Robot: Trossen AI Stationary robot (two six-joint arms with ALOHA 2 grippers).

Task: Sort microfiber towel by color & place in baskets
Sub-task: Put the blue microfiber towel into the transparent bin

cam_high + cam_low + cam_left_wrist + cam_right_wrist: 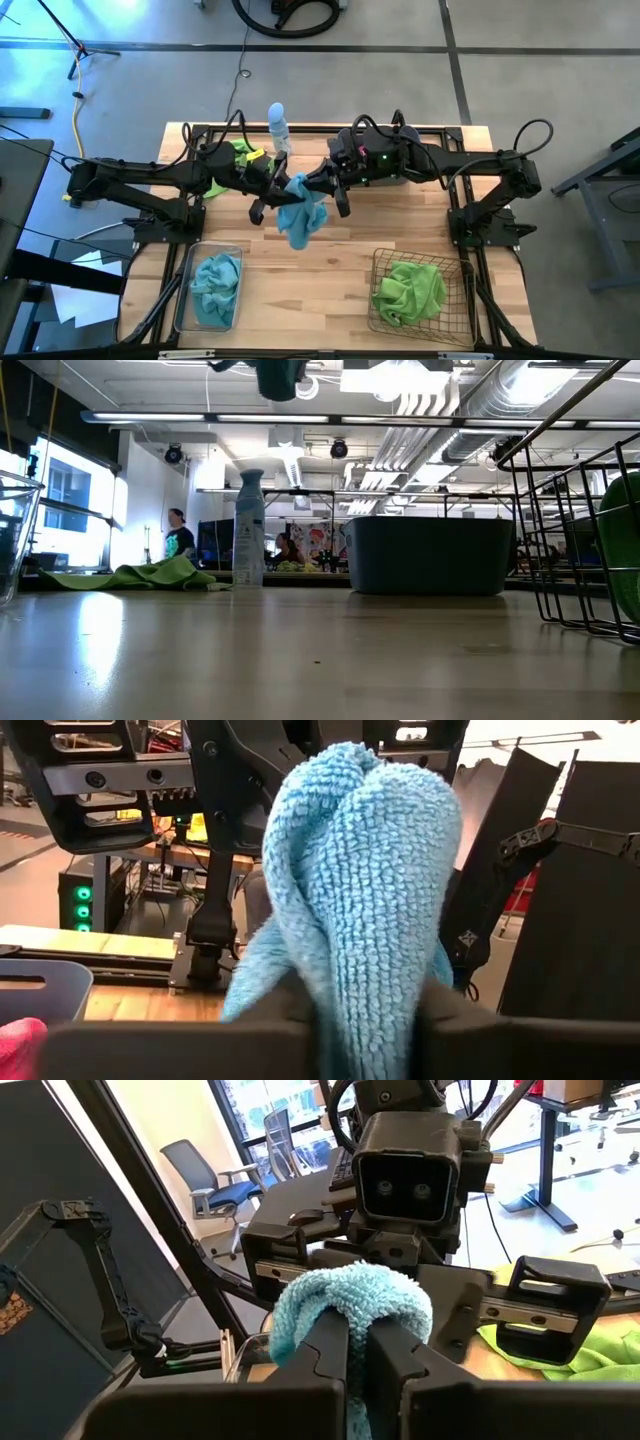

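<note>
From above, the two grippers meet over the middle of the table point(330, 275), just in front of the spray bottle point(278, 125). The right gripper point(312, 186) pinches one blue towel point(301, 215), which hangs down between them, and the left gripper is closing on it. Nearer the front edge than the bottle, a clear bin point(182, 290) holds another blue towel point(217, 287), and a wire basket point(380, 262) holds a green towel point(408, 290).

From table height, a green towel point(150, 574) lies flat just beside the bottle point(248, 528). A dark tub point(430, 554) stands on the other side of the bottle.

The left wrist shows the blue towel point(360, 910) between its closing fingers point(180, 1048).

The right wrist shows its fingers point(325, 1350) closed on the blue towel point(350, 1300).
</note>
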